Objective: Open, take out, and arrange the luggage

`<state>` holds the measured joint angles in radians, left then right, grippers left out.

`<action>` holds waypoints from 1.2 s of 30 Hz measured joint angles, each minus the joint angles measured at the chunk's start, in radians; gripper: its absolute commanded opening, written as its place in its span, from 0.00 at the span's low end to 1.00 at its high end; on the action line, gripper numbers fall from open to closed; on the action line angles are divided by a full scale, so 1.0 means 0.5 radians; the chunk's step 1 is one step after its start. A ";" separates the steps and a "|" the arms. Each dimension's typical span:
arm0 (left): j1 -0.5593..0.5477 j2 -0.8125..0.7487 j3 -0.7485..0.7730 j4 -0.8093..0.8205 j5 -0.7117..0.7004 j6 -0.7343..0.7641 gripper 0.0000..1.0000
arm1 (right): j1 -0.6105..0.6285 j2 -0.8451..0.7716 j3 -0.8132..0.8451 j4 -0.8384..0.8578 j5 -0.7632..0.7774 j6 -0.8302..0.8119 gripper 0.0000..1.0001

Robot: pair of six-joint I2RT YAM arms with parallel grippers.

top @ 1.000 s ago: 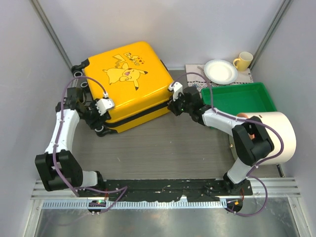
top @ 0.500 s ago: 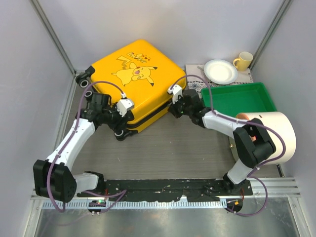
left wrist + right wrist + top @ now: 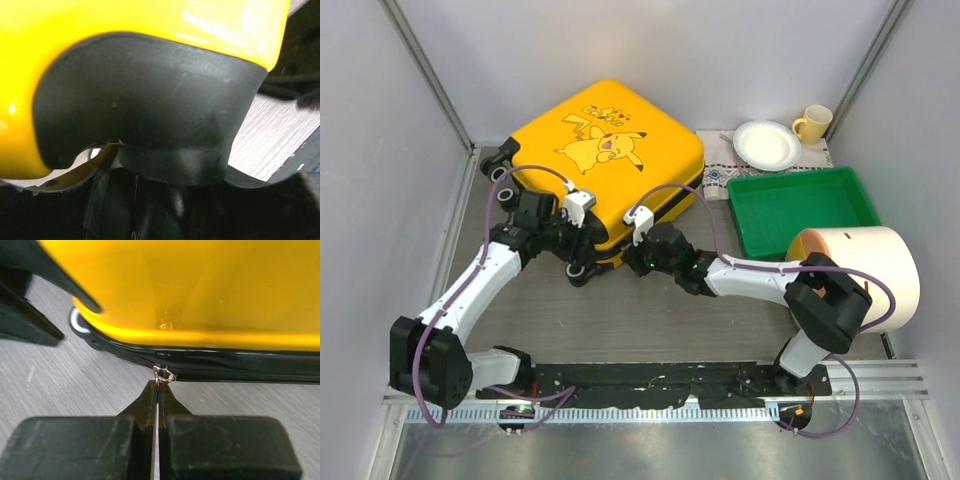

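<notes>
Toward the table's (image 3: 650, 300) back left lies the yellow luggage (image 3: 610, 150), a stiff, glossy, likely slippery shell. Its zipper pull (image 3: 163, 374), the natural hold, is pinched tight by the right gripper (image 3: 157, 387); the left gripper (image 3: 582, 225) is about half open.

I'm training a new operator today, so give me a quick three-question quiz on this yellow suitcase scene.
1. Which gripper is at the luggage corner beside its near wheel?
2. True or false: the luggage lies open on the table.
3. The right gripper is shut on: A) the zipper pull, B) the wheel, C) nothing.

Key: 1: the left gripper. 2: false, both shells are together. 3: A.
</notes>
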<state>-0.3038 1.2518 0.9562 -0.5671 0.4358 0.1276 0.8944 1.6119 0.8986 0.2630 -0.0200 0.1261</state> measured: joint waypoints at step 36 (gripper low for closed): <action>0.883 -0.148 0.443 0.213 0.298 0.014 0.90 | -0.244 0.053 -0.065 0.223 -0.095 0.149 0.01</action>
<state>0.1375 1.1778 1.1778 -0.4606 0.5850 0.1349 0.7723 1.6386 0.8661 0.3744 -0.0677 0.2005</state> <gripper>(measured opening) 0.947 0.040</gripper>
